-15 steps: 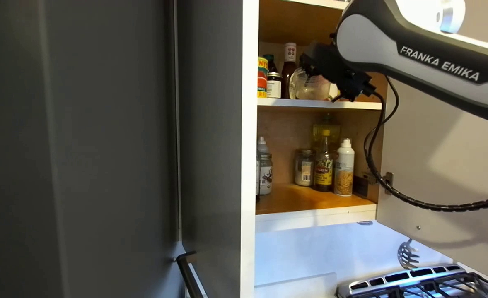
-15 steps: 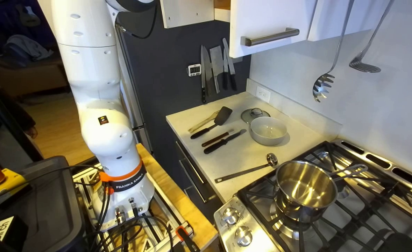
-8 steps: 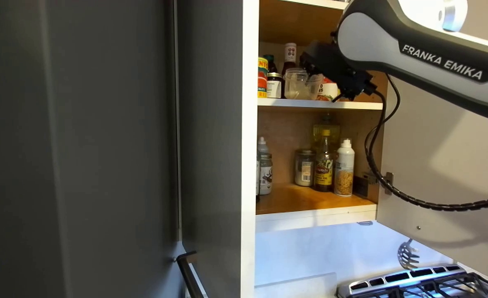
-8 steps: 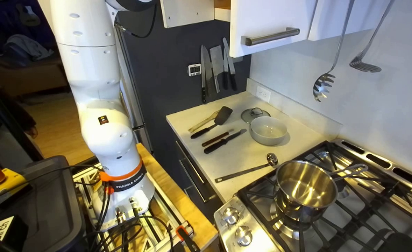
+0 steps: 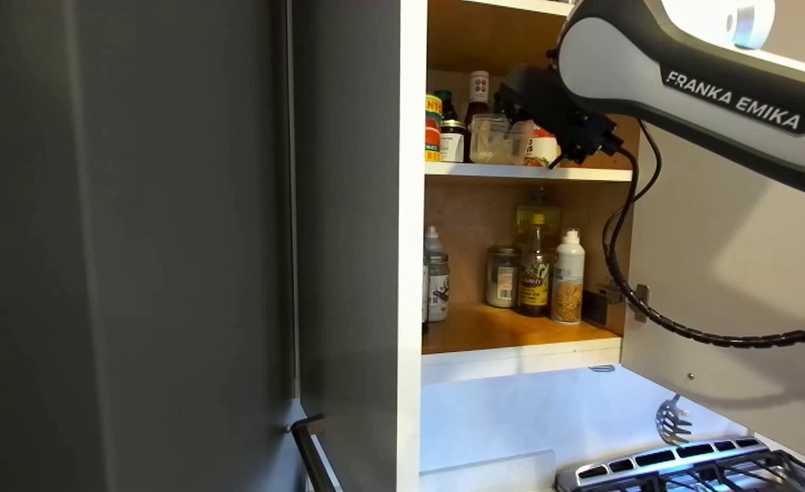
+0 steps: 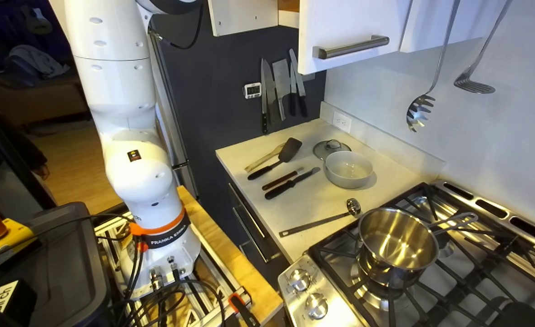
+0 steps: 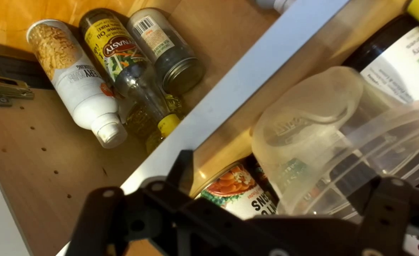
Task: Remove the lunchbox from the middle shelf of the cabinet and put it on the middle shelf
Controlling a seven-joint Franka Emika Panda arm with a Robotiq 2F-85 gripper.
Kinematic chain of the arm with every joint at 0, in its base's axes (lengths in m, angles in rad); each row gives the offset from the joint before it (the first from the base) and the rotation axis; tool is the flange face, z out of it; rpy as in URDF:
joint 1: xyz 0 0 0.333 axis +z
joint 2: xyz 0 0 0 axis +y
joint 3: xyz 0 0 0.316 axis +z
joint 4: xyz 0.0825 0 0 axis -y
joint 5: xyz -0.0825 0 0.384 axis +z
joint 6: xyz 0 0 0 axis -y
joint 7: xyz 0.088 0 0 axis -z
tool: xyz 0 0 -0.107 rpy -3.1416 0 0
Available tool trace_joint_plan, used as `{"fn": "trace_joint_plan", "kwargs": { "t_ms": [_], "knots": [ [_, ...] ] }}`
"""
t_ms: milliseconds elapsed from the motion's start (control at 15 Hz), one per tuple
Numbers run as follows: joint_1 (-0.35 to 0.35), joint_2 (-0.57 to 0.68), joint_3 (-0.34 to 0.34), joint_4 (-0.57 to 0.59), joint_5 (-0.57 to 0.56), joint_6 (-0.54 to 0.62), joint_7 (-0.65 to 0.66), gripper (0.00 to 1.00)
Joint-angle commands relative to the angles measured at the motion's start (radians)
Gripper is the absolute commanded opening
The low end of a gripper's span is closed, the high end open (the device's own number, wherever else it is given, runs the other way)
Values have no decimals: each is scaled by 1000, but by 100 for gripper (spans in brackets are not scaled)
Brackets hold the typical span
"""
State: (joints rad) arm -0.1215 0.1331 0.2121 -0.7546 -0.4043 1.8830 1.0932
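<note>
The lunchbox [image 5: 491,142], a see-through tub, stands on the middle shelf [image 5: 529,172] of the cabinet [image 5: 411,273], its opening facing up. In the wrist view the lunchbox [image 7: 302,117] is large at the right, above the white shelf edge [image 7: 238,85]. My gripper [image 5: 510,117] is at its right upper side. In the wrist view the gripper [image 7: 271,169] has its fingers wide apart. One finger is clear of the tub; the other shows through its plastic near the rim. Whether that finger is inside or behind it, I cannot tell. The gripper is out of view in the exterior view of the counter.
A bean can [image 5: 542,147] stands right of the tub, a dark-lidded jar [image 5: 452,141] and red can [image 5: 432,128] left. Below are a sauce bottle [image 5: 534,277] and white spray can [image 5: 568,280]. The open cabinet door [image 5: 730,260] is at right. A pot [image 6: 397,240] sits on the stove.
The lunchbox was tilted beneath the gripper a second ago. It has since dropped level onto the shelf, slightly left, uncovering the bean can. The arm has shifted only slightly.
</note>
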Motion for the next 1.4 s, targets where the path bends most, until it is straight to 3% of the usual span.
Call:
{"fn": "trace_joint_plan", "kwargs": {
  "t_ms": [0, 133, 1333],
  "knots": [
    [-5, -8, -1, 22, -5, -2, -69, 100],
    [0, 0, 0, 0, 0, 0, 0, 100],
    [0, 1, 1, 14, -3, 2, -58, 100]
  ]
}}
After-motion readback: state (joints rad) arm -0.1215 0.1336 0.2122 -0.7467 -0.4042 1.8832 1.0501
